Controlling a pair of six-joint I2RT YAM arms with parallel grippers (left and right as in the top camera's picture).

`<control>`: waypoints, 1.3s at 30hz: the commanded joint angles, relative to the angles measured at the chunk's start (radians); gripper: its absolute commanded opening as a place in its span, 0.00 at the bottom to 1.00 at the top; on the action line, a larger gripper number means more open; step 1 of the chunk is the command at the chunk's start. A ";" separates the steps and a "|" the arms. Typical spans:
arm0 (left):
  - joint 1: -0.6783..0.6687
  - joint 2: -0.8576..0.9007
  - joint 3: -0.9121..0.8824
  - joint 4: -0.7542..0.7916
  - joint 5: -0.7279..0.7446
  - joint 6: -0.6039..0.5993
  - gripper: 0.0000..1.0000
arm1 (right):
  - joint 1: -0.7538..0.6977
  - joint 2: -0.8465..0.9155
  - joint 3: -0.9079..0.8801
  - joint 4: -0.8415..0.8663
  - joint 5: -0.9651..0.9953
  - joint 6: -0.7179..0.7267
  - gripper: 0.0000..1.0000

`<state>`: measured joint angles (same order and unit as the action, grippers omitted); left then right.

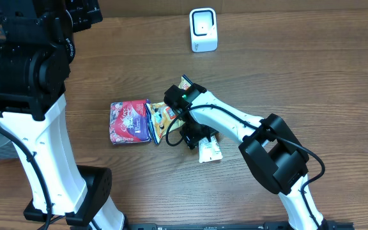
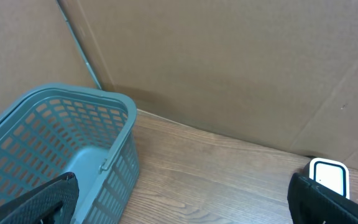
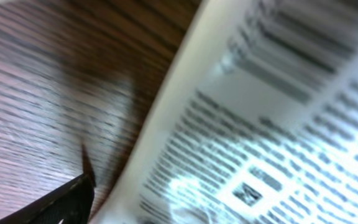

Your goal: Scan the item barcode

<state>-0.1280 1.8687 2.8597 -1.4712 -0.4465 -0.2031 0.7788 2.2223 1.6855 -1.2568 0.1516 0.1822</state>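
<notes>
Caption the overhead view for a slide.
Right end effector low over a white packet, colourful snack packets beside it, white scanner standing farther back on the wooden table.

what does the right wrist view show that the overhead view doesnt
Only the right wrist view: the barcode and the fine print on the white packet, close up and blurred.
Only the overhead view: the white scanner at the far side of the table, the red pouch and the orange packet next to it.
Both: the white packet and the wooden table it lies on.
</notes>
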 commanded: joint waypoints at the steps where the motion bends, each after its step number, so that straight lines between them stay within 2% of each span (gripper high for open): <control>1: 0.011 0.014 0.002 0.001 -0.013 0.016 1.00 | -0.002 -0.075 0.023 -0.033 0.027 -0.052 0.90; 4: 0.011 0.014 0.002 0.001 -0.013 0.016 1.00 | -0.002 -0.132 0.056 -0.059 -0.010 -0.045 0.94; 7: 0.011 0.014 0.002 0.001 -0.013 0.016 1.00 | -0.002 -0.218 0.108 -0.083 -0.029 0.053 1.00; 10: 0.011 0.014 0.002 0.001 -0.013 0.016 1.00 | -0.007 -0.292 0.148 -0.088 -0.089 0.127 1.00; 12: 0.011 0.014 0.002 0.001 -0.013 0.016 1.00 | -0.023 -0.340 0.163 -0.080 -0.159 0.278 1.00; 17: 0.011 0.014 0.002 0.001 -0.013 0.016 1.00 | -0.116 -0.390 0.163 -0.226 -0.304 0.933 1.00; 20: 0.010 0.014 0.002 0.001 -0.012 0.016 1.00 | -0.166 -0.389 0.148 -0.289 -0.393 1.217 1.00; 23: 0.010 0.014 0.002 0.001 -0.013 0.016 1.00 | -0.196 -0.389 0.127 -0.291 -0.457 1.363 1.00; 27: 0.011 0.014 0.002 0.001 -0.013 0.016 1.00 | -0.203 -0.389 0.089 -0.266 -0.407 1.427 1.00; 31: 0.010 0.014 0.002 0.001 -0.013 0.016 1.00 | -0.203 -0.389 0.026 -0.253 -0.406 1.615 1.00; 33: 0.010 0.014 0.002 0.001 -0.012 0.016 1.00 | -0.203 -0.389 -0.003 -0.193 -0.385 1.604 1.00; 34: 0.010 0.014 0.002 0.001 -0.012 0.016 1.00 | -0.199 -0.389 -0.021 -0.135 -0.327 1.534 1.00; 37: 0.010 0.014 0.002 0.001 -0.012 0.016 1.00 | -0.179 -0.389 -0.057 -0.040 -0.144 1.239 1.00; 39: 0.010 0.014 0.002 0.001 -0.012 0.016 1.00 | -0.178 -0.389 -0.063 -0.034 -0.068 0.986 1.00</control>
<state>-0.1280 1.8687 2.8597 -1.4715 -0.4465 -0.2031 0.5873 1.8290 1.6398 -1.3014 -0.1104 1.5406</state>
